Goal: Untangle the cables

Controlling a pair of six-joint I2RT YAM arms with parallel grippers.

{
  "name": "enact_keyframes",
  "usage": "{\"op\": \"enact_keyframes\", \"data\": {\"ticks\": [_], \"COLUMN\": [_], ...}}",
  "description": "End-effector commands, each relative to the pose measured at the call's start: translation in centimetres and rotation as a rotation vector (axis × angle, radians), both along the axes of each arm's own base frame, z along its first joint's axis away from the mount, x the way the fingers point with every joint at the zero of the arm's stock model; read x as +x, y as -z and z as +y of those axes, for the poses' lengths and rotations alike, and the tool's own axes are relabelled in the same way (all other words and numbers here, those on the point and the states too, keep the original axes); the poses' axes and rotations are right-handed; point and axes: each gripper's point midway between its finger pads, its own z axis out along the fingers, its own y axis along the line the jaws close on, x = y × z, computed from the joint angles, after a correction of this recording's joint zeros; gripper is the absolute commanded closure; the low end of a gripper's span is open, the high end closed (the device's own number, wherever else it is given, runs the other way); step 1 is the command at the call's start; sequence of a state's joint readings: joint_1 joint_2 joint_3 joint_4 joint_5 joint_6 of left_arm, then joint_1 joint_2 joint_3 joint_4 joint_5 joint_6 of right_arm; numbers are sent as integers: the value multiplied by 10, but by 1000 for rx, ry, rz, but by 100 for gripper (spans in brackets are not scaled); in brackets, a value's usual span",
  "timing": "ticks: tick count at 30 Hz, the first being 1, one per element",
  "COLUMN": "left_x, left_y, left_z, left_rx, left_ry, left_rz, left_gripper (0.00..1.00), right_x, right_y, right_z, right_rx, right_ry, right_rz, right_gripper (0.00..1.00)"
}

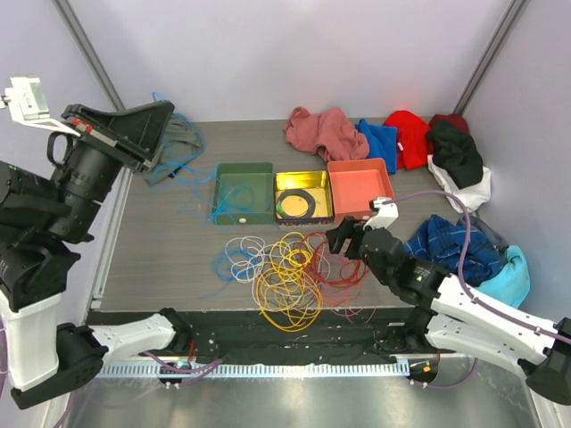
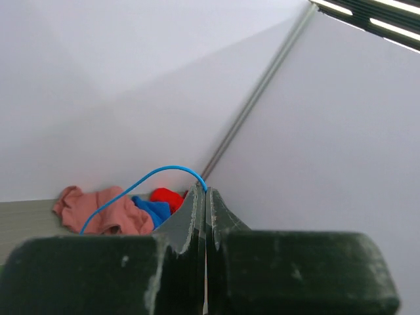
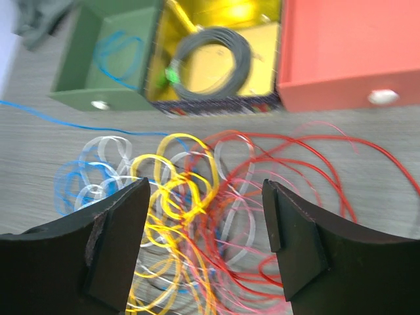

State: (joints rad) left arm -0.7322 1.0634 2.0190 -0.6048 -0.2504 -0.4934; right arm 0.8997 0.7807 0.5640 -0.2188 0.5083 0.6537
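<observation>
A grey wood-grain table (image 1: pixel 152 259) is seen from above. A heap of clothes (image 1: pixel 326 132) is spread along its far right side. 3 shallow trays are set in a row near the middle. These are a green tray (image 1: pixel 243 167), a yellow tray (image 1: pixel 303 176) in which a black coiled ring (image 3: pixel 244 56) is laid, and an orange tray (image 1: pixel 359 189). The cables (image 1: pixel 285 267) are piled in a loose tangle on the table just in front of the trays. Blue and white loops are found at the left, yellow in the middle and red at the right. The right gripper (image 1: pixel 343 241) is held over the red side of the tangle, its jaws wide apart with nothing between them. The left gripper (image 1: pixel 168 111) is held high at the far left. Its jaws are pressed together on 1 blue cable (image 2: pixel 174 168), which is seen arching out from the fingertips.
</observation>
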Motion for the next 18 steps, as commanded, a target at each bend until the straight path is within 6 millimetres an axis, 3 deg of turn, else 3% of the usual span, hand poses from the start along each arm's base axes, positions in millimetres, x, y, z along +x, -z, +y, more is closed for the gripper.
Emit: {"op": "enact_keyframes", "data": {"ticks": [1,3,5,6,7,8,12,14,18], "left_x": [11,12,13,15,15,15,19,19,22], "left_y": [30,36,40,44,44,46,54,55,62], "left_z": [-52,-56,-57,-58,-56,-56,-57,-57,-63], "left_rx": [117,126,128,134,132,134,144,142,149], "left_ry": [170,186,188,185,178,175,166,167,181], "left_rz": [69,88,100,108,110,112,130,132,150], "left_gripper": [100,100,100,100,100,100,100,100,100], "right_x": [7,2,-5,-6,-5,-8,-8,-3,-14], "right_y": [-76,-119,-134,-158,-160,-176,-188,-177,-178], "right_z": [30,51,73,79,87,92,114,127,153], "right_rx": [195,240,239,261,246,265,276,271,341], "right_ry": [-93,-210,-328,-356,-382,-408,-468,-484,-559], "right_rz": [-178,-246,-252,-289,-293,-316,-344,-314,-317], "right_gripper": [24,23,23,22,21,21,11,7,0]}}
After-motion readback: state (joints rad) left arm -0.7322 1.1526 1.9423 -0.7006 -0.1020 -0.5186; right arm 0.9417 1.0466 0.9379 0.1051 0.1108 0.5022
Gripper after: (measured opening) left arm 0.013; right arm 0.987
